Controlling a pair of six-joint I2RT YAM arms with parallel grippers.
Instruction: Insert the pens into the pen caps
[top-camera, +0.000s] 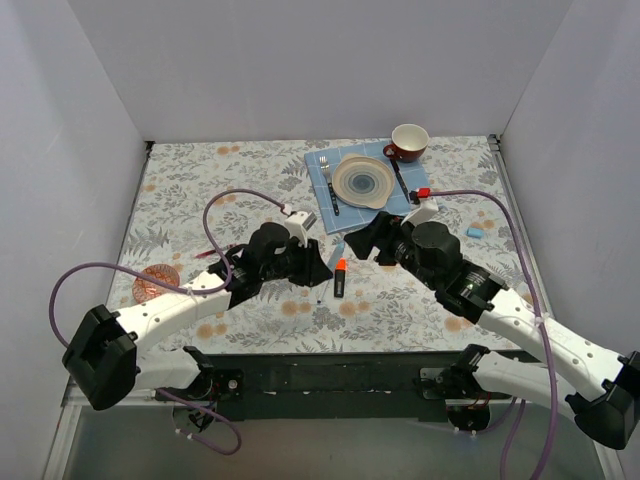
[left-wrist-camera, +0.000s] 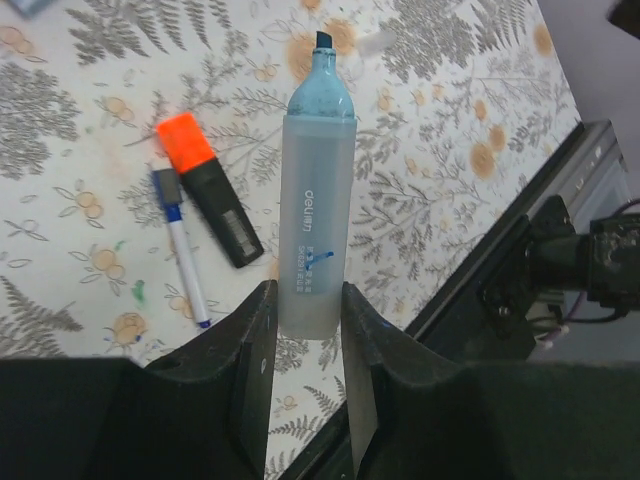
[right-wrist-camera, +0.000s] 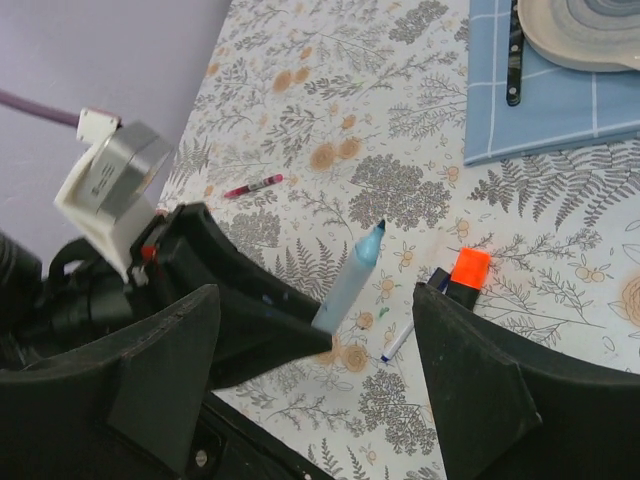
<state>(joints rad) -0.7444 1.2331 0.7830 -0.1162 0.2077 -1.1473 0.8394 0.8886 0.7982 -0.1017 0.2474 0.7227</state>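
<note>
My left gripper (left-wrist-camera: 305, 325) is shut on the light-blue marker (left-wrist-camera: 315, 190), gripping its rear end; its uncapped dark tip points away. In the right wrist view this marker (right-wrist-camera: 352, 278) sticks up out of the left gripper's black fingers (right-wrist-camera: 250, 320). My right gripper (right-wrist-camera: 318, 300) is open and empty, its jaws wide on either side of the marker, not touching it. In the top view the two grippers, left (top-camera: 318, 266) and right (top-camera: 368, 238), face each other. The black marker with an orange end (left-wrist-camera: 212, 200) and the thin white pen (left-wrist-camera: 186, 258) lie together on the cloth. The thin red pen (right-wrist-camera: 252, 186) lies further left. A light-blue cap (top-camera: 475, 232) lies to the right.
A blue placemat (top-camera: 318, 170) at the back holds a plate (top-camera: 363, 181), fork (top-camera: 328, 183) and knife (top-camera: 400, 180); a red cup (top-camera: 408, 142) stands behind it. An orange-brown disc (top-camera: 155, 283) sits at the left.
</note>
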